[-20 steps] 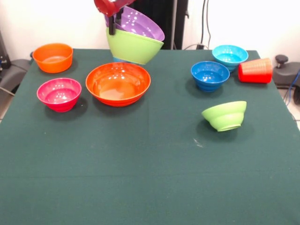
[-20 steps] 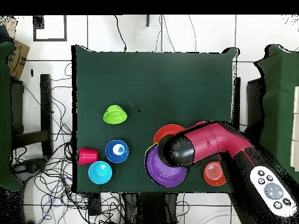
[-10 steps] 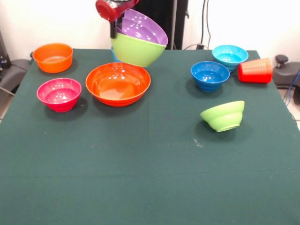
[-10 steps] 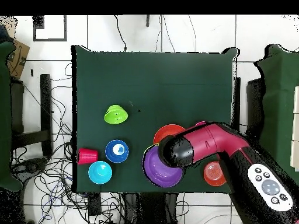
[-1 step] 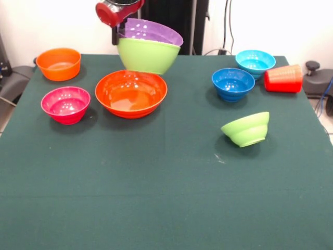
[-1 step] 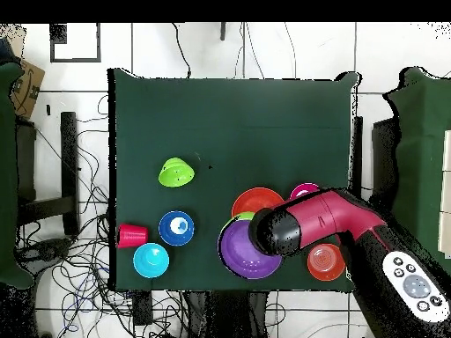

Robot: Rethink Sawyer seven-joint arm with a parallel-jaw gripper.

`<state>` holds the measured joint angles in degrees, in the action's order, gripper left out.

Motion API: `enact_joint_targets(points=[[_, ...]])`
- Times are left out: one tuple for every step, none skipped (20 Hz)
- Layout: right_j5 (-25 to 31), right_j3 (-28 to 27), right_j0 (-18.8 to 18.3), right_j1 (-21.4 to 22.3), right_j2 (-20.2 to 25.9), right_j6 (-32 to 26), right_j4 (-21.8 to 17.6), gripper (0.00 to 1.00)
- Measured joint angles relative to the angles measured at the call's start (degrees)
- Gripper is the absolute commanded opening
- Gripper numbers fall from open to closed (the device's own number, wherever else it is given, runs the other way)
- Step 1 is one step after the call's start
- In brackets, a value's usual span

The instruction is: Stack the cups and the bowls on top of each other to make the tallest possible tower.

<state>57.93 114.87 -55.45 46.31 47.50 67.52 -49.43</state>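
Gripper (image 5: 115, 35): dark finger clamped down over the left rim of the large lime green bowl (image 5: 147, 56), jaws closed on that rim; the large purple bowl (image 5: 151, 31) nests inside the green one, and the pair hangs clear of the table, rims nearly level, just behind and above the large orange bowl (image 5: 131, 92). Large orange bowl: glossy plastic, wide, round, upright on the green cloth table (image 5: 156, 198), empty. Small orange bowl (image 5: 59, 63): upright at the far left corner. Magenta-red bowl (image 5: 65, 104): glossy, faint rings inside, upright, just left of the large orange one, apart from it. Dark blue bowl (image 5: 232, 83): upright, ribbed outside, right of centre. Light blue bowl (image 5: 255, 62): upright, just behind the dark blue, close beside it. Red cup (image 5: 283, 78): finely ridged, lying on its side at the right edge, beside both blue bowls. Small lime green bowl (image 5: 245, 129): tilted on its side, mouth upward and left, alone in front of the dark blue bowl. Overhead view: red arm (image 6: 326, 220) covers part of the purple bowl (image 6: 242, 253)
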Motion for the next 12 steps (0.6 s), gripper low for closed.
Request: enact_joint_targets(points=[[0.0,0.0,-0.1,0.0,0.0,0.0,-0.4,0.0],[0.0,0.0,-0.2,0.0,0.0,0.0,-0.6,0.0],[0.0,0.0,-0.2,0.0,0.0,0.0,-1.1,0.0],[0.0,0.0,-0.3,0.0,0.0,0.0,-1.5,0.0],[0.0,0.0,-0.3,0.0,0.0,0.0,-2.1,0.0],[0.0,0.0,-0.3,0.0,0.0,0.0,-2.2,0.0],[0.0,0.0,-0.3,0.0,0.0,0.0,-2.3,0.0],[0.0,0.0,-0.3,0.0,0.0,0.0,-2.7,0.0],[0.0,0.0,-0.3,0.0,0.0,0.0,-2.9,0.0],[0.0,0.0,-0.3,0.0,0.0,0.0,-3.0,0.0],[0.0,0.0,-0.3,0.0,0.0,0.0,-3.2,0.0],[0.0,0.0,-0.3,0.0,0.0,0.0,-3.5,0.0]])
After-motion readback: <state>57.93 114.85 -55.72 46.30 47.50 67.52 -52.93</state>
